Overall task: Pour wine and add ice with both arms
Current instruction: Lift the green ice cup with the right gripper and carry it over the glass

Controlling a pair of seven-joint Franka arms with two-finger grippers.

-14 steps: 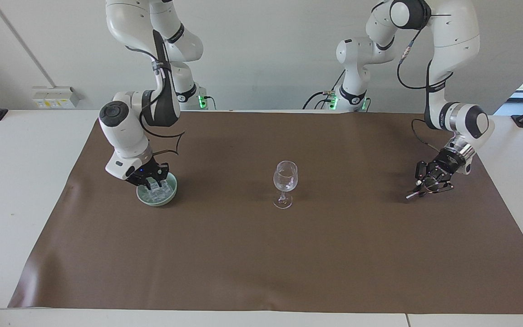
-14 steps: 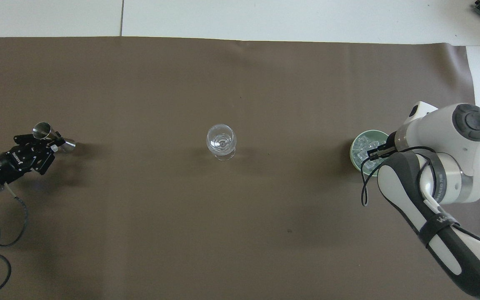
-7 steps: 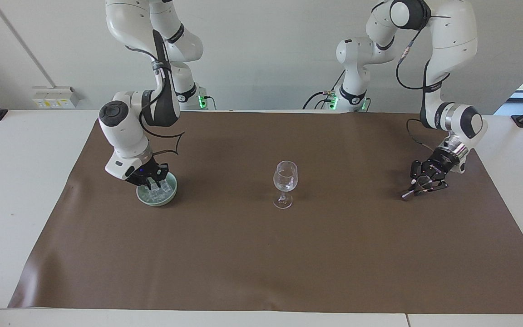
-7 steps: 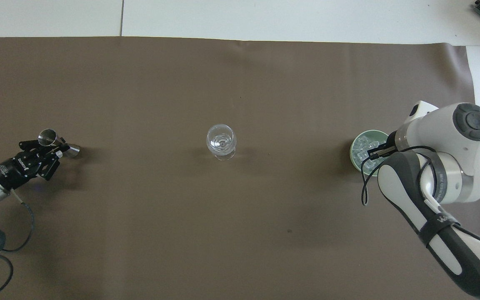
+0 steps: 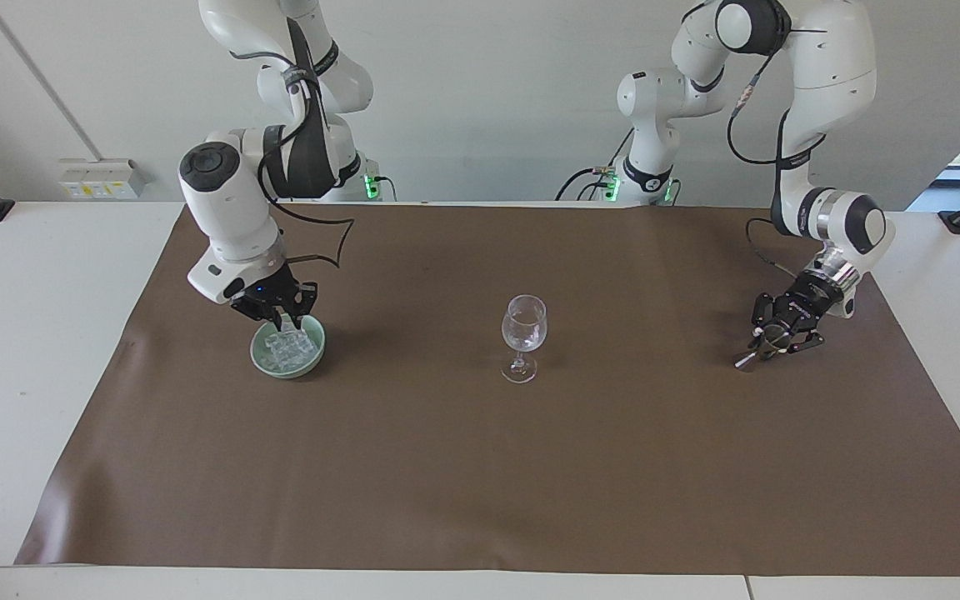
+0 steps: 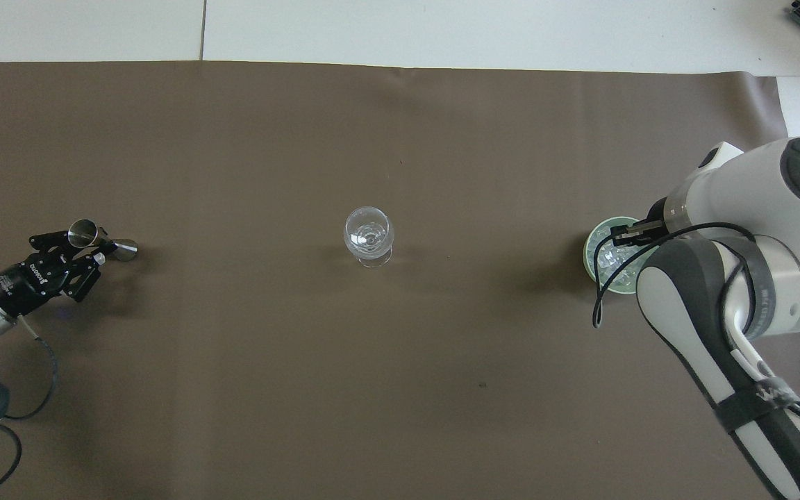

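A clear stemmed glass [image 5: 523,332] stands at the middle of the brown mat and also shows in the overhead view [image 6: 369,236]. Ice cubes [image 5: 288,350] lie in a pale green bowl [image 5: 315,354] toward the right arm's end; the overhead view shows the ice [image 6: 612,260] and the bowl [image 6: 589,251] too. My right gripper [image 5: 284,317] hangs just above the bowl, partly covering it in the overhead view [image 6: 629,232]. My left gripper [image 5: 773,333] is opening on a small metal jigger [image 5: 748,356], tilted on its side low over the mat [image 6: 98,239].
The brown mat [image 5: 480,467] covers most of the white table. A black cable [image 6: 39,375] trails from the left wrist. The right arm's forearm [image 6: 740,361] hangs over the mat's corner near the bowl.
My right gripper has risen out of the bowl to just above it. My left gripper has lowered a little with the jigger. The glass and bowl have not moved.
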